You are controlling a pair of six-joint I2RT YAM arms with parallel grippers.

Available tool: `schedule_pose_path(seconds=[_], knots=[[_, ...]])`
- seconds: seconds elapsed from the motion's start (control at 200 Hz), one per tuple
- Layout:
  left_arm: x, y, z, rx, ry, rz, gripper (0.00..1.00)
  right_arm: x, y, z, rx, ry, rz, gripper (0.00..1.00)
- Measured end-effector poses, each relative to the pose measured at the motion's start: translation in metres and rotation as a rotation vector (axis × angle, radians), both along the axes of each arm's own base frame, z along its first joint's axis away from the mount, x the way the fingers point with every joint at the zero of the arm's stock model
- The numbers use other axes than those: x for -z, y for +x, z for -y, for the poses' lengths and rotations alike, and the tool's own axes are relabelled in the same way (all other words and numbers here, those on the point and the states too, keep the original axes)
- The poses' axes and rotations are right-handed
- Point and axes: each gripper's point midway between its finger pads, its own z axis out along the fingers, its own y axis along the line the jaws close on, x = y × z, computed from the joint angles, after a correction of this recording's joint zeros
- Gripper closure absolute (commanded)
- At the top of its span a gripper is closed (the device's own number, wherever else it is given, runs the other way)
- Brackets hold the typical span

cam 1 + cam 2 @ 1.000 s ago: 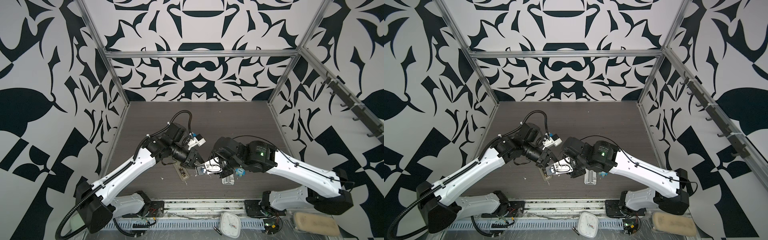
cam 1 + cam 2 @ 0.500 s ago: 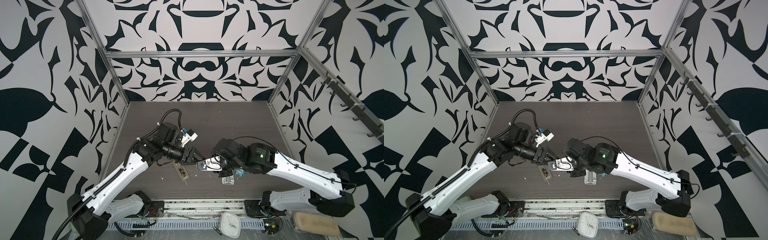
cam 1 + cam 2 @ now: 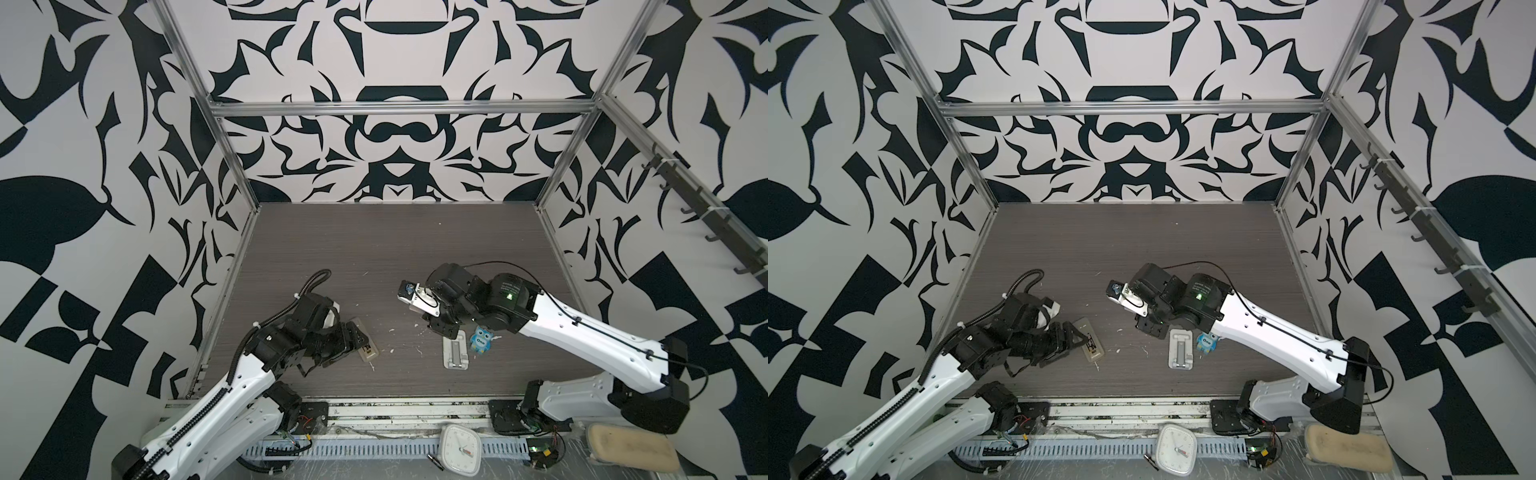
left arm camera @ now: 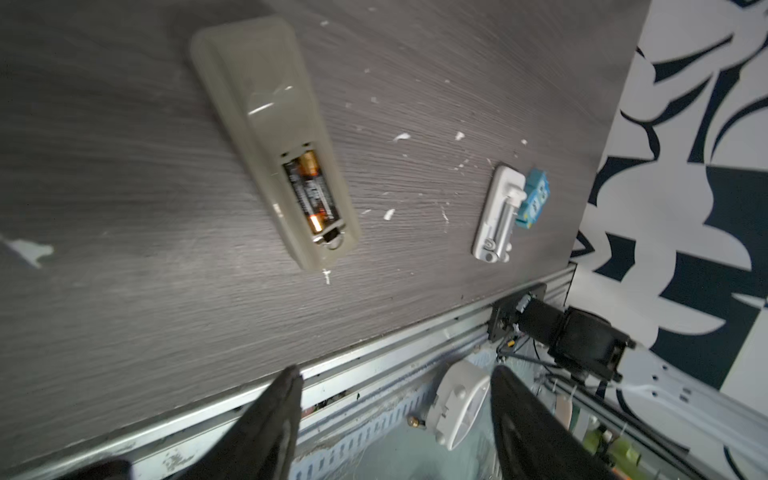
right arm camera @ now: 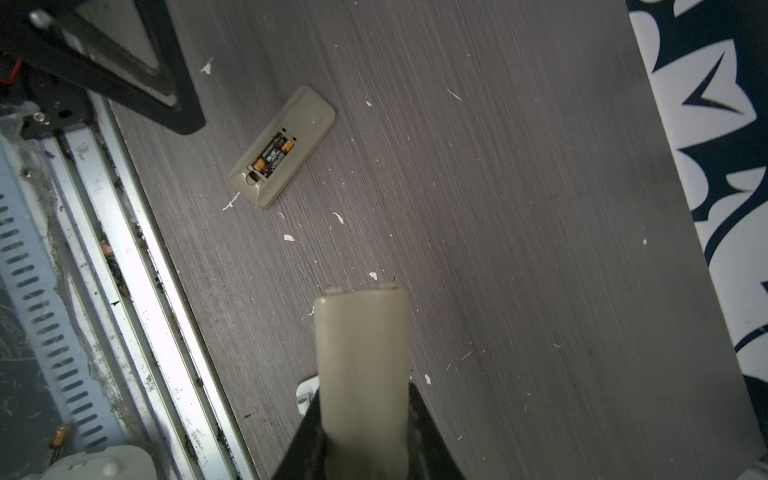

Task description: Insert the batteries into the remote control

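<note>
Black-and-white patterned walls enclose a dark wood-grain tabletop (image 3: 395, 249). Toward its front-left corner the remote control (image 3: 365, 347) lies back up, with the batteries (image 4: 312, 190) side by side in its uncovered bay. The left end effector (image 4: 395, 395) is released, its jaws spread wide with nothing between them, just beside the remote. The right end effector (image 5: 365, 436) is clenched on a flat beige cover (image 5: 361, 345), held above the middle of the tabletop. A white slotted stand (image 3: 456, 351) lies near the front edge.
</note>
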Motion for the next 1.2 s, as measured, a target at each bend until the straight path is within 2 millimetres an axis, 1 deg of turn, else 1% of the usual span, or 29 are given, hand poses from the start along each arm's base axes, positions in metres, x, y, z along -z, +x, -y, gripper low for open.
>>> schedule_pose_path(seconds=[0.12,0.235,0.38,0.505,0.755,0.85,0.92,1.105,1.2], knots=[[0.029,-0.005,-0.011,-0.087,0.023,-0.056,0.20,0.004,0.010,0.010,0.093,-0.002,-0.021,0.90],[0.044,-0.002,-0.012,-0.122,0.037,-0.076,0.19,0.006,0.017,0.018,0.173,0.006,-0.043,0.92],[0.055,0.012,-0.001,-0.133,0.021,-0.080,0.19,0.012,0.025,0.024,0.259,0.011,-0.077,0.93],[0.067,0.022,0.010,-0.126,0.025,-0.092,0.20,0.017,0.026,0.028,0.305,0.011,-0.100,0.93],[0.078,0.040,0.027,-0.117,0.009,-0.071,0.20,0.018,0.028,0.034,0.365,0.025,-0.118,0.94],[0.077,0.048,0.039,-0.109,-0.015,-0.055,0.20,0.019,0.031,0.039,0.387,0.022,-0.123,0.94],[0.076,0.053,0.052,-0.096,-0.032,-0.040,0.20,0.020,0.035,0.045,0.406,0.019,-0.126,0.94],[0.074,0.065,0.100,-0.052,-0.052,-0.009,0.20,0.027,0.045,0.060,0.434,0.004,-0.139,0.96],[0.073,0.070,0.115,-0.051,-0.052,0.002,0.20,0.033,0.049,0.066,0.424,-0.013,-0.141,0.97]])
